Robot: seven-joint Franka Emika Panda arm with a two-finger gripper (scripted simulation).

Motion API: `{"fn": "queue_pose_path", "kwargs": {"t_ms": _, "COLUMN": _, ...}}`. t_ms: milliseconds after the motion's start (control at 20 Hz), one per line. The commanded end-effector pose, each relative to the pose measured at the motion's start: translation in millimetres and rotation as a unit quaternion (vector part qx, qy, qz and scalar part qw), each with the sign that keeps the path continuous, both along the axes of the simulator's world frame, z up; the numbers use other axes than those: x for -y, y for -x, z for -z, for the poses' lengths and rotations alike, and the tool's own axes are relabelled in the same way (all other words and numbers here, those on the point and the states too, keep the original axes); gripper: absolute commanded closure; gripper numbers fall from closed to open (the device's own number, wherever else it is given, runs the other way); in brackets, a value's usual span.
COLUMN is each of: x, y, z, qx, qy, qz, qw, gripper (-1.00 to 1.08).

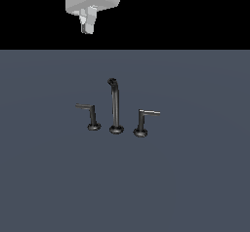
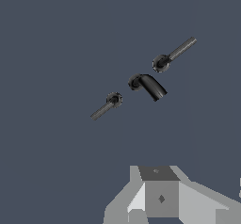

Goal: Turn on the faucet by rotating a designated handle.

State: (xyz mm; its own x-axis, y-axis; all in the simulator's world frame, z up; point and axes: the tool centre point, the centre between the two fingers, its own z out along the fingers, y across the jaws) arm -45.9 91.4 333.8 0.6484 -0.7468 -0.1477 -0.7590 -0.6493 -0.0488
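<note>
The faucet (image 1: pixel 115 106) stands on the grey floor: a tall thin dark spout with a curved tip between two short L-shaped levers on round bases. The handle (image 1: pixel 89 114) is the lever on the exterior view's left, its arm dull dark grey. The twin lever (image 1: pixel 145 120) on the exterior view's right has a brighter arm. My gripper (image 1: pixel 88 26) hangs high above and in front of the faucet, far from it and holding nothing. In the wrist view the handle (image 2: pixel 105 106), spout (image 2: pixel 147 85) and twin lever (image 2: pixel 173 54) lie in a row beyond my gripper (image 2: pixel 160 199). Its fingertips do not show clearly.
The flat grey floor (image 1: pixel 195 187) stretches around the faucet on all sides. Nothing else stands on it. Black background lies behind the floor's far edge.
</note>
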Motion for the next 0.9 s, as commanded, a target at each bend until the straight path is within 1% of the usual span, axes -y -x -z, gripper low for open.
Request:
{"fn": "queue_pose_path", "kwargs": {"t_ms": 0, "x": -6.0, "y": -10.9, "z": 15.2, "qx": -0.005, "qy": 0.002, "qz": 0.035, "qw": 0.9994, "gripper": 1.08}}
{"fn": "queue_pose_path", "kwargs": {"t_ms": 200, "x": -14.7, "y": -26.9, "z": 40.3, "qx": -0.013, "qy": 0.006, "qz": 0.089, "qw": 0.9959, "gripper": 1.08}}
{"fn": "queue_pose_path", "kwargs": {"t_ms": 400, "x": -23.0, "y": -41.5, "z": 66.5, "qx": -0.019, "qy": 0.013, "qz": 0.143, "qw": 0.9895, "gripper": 1.08}}
{"fn": "queue_pose_path", "kwargs": {"t_ms": 600, "x": -30.5, "y": -54.6, "z": 93.6, "qx": -0.023, "qy": 0.022, "qz": 0.196, "qw": 0.98, "gripper": 1.08}}
{"fn": "queue_pose_path", "kwargs": {"t_ms": 850, "x": -38.8, "y": -68.9, "z": 128.3, "qx": -0.025, "qy": 0.035, "qz": 0.262, "qw": 0.9641, "gripper": 1.08}}
